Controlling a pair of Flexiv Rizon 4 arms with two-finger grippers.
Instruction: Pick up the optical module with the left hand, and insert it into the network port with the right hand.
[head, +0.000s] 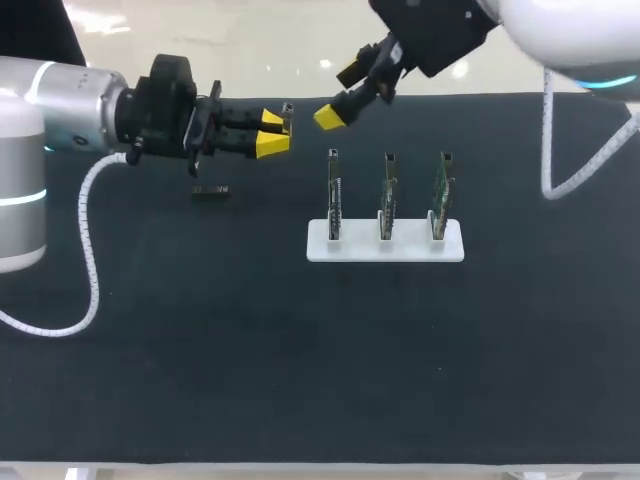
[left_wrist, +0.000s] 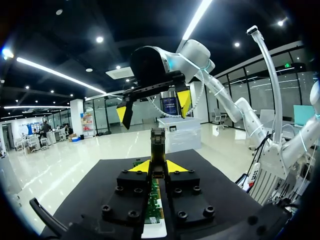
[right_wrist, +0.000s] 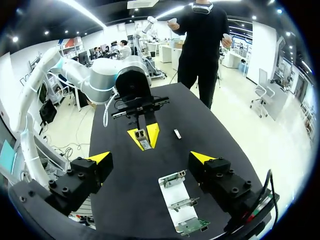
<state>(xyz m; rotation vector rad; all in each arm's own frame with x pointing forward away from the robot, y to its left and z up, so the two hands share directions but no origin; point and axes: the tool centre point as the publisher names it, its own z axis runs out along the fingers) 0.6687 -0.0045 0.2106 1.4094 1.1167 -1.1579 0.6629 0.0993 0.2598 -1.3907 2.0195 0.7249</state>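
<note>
Left claw, arm reaching level, pinches the optical module, while right claw hangs spread wide, facing it.

Black bench fills the head view side to side, matte cover, soft even light w/ a faint grey sheen. Thin pale strip shows along the bench's near edge; far edge runs straight. Wrist views: same dark bench top, straight-edged.

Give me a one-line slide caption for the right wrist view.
Left gripper holds the optical module ahead of the open right gripper, with the white board rack on the black table.
</note>
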